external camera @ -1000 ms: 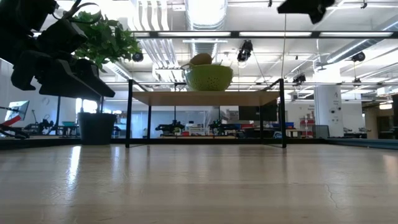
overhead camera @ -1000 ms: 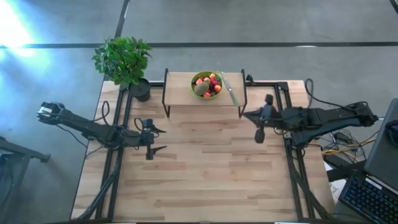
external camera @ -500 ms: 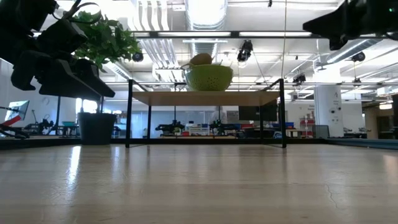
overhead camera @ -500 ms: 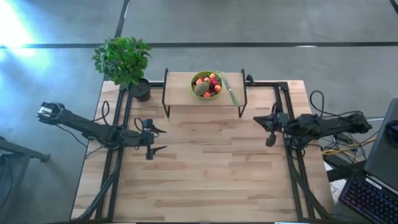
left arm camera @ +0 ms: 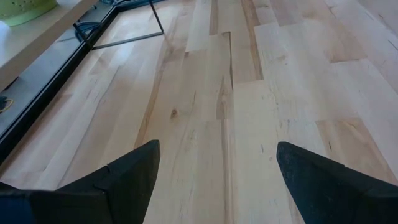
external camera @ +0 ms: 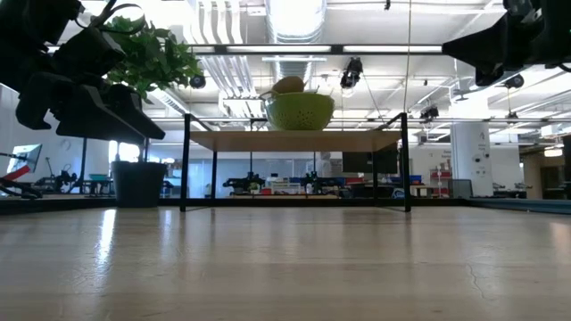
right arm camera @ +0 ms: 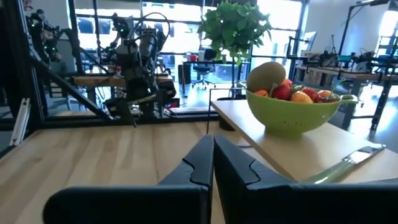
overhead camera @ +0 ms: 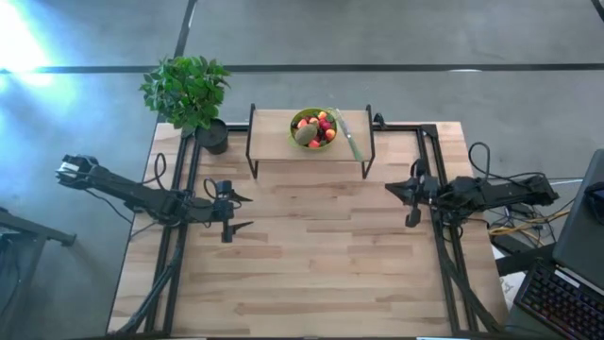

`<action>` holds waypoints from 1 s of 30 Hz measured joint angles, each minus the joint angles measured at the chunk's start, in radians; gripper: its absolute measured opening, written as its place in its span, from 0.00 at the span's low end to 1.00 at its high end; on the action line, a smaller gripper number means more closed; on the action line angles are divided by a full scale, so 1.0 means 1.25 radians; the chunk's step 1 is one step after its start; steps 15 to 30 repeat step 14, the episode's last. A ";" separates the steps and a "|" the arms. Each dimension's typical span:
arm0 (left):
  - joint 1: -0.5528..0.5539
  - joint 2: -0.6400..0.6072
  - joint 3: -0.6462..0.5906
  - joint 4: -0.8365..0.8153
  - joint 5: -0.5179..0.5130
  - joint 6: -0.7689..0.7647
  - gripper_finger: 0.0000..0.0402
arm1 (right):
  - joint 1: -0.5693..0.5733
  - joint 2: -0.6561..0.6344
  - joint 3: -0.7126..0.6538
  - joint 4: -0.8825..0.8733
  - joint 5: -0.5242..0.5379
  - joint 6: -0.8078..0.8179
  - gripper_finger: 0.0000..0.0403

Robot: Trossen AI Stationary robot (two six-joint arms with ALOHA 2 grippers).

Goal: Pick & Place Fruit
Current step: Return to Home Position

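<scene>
Fruit plainly visible in bowl

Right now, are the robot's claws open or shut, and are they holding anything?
Left gripper: open, holding nothing.
Right gripper: shut, holding nothing.

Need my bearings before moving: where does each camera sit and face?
High: overhead, straight down; table, left arm, right arm.
Low: table-top level, facing the shelf; arms at upper corners.
Left wrist: down at the table past open left end effector.
Right wrist: level across the table past shut right end effector toward left arm.
Shared: low and right wrist both show the green bowl of fruit.
</scene>
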 joint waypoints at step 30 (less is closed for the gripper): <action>0.000 0.000 0.000 0.000 0.000 0.000 0.82 | 0.000 -0.001 -0.003 -0.001 0.000 0.021 0.02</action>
